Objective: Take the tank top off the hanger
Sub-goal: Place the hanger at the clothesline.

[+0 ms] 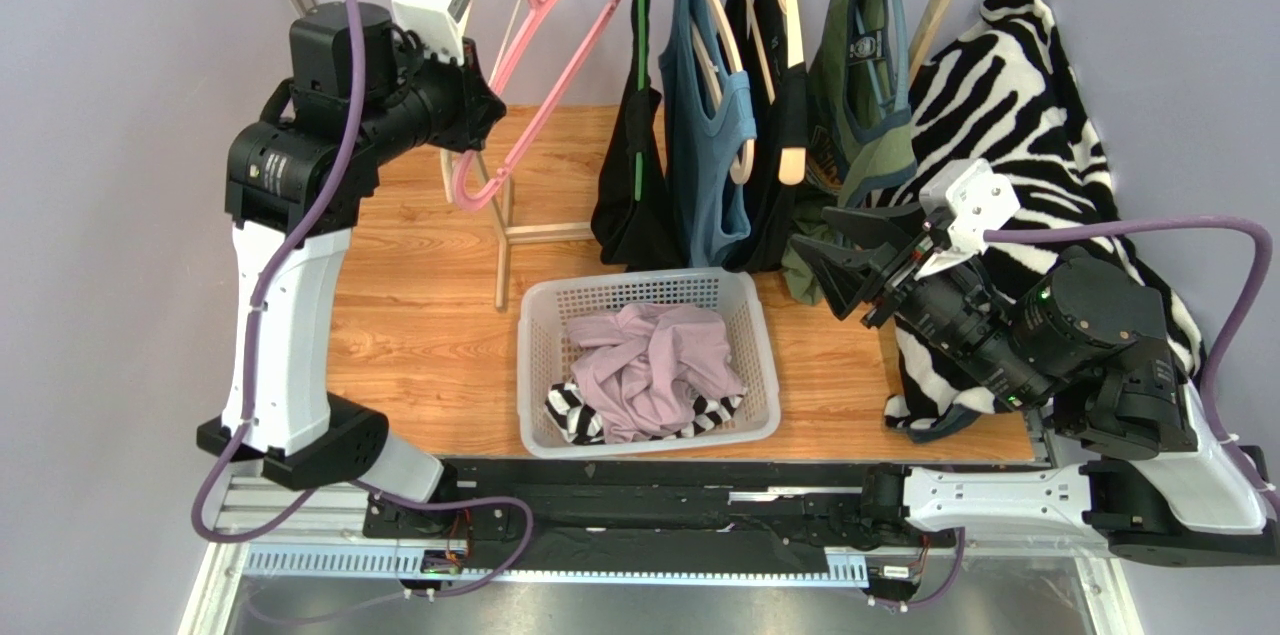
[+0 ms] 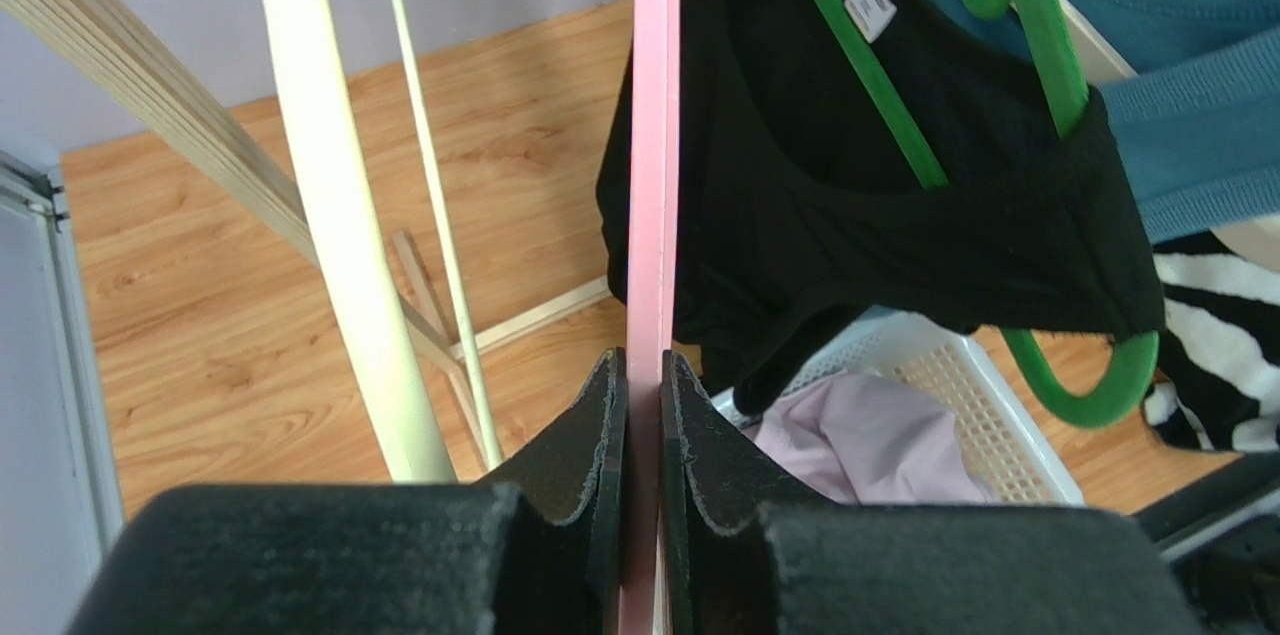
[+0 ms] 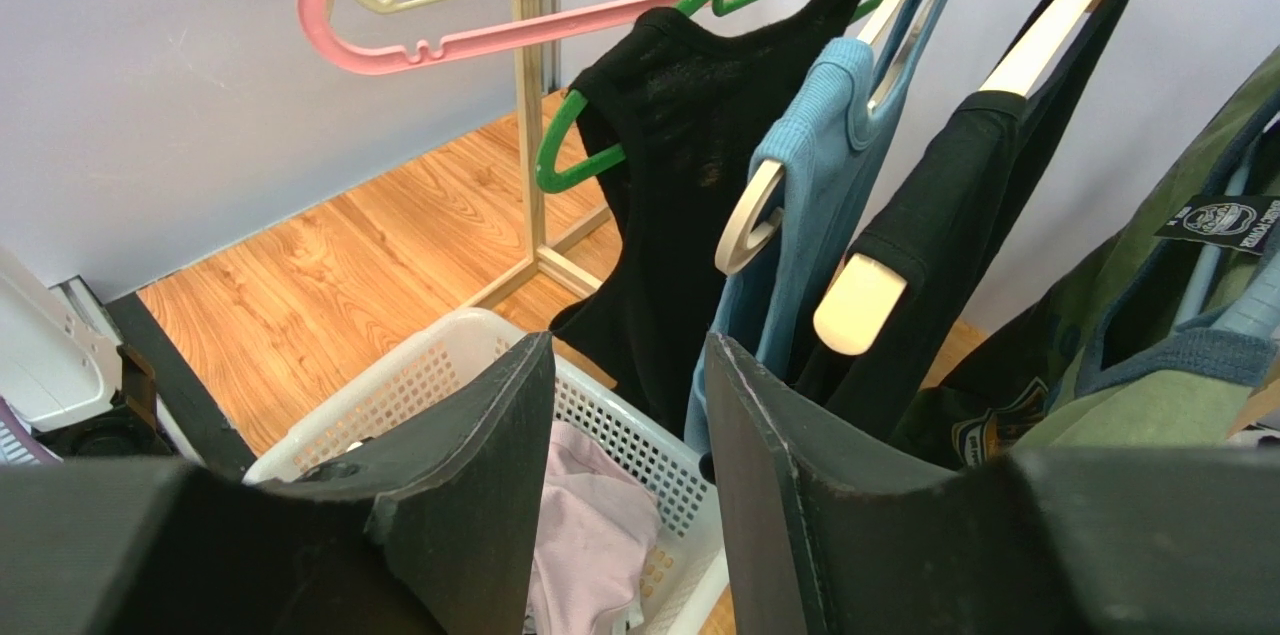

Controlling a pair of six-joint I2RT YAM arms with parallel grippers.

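Pink hanger (image 2: 652,140) bare, top cropped; left pincer (image 2: 643,365) clamps it; right pincer (image 3: 628,353) agape, empty.

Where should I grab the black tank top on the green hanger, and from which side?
Take the black tank top by the shoulder strap draped over the lower end of the green hanger, coming from the basket side with the open right gripper. The hanger tilts down toward that arm, so the fingers can probably pinch the strap and slide it off the tip.
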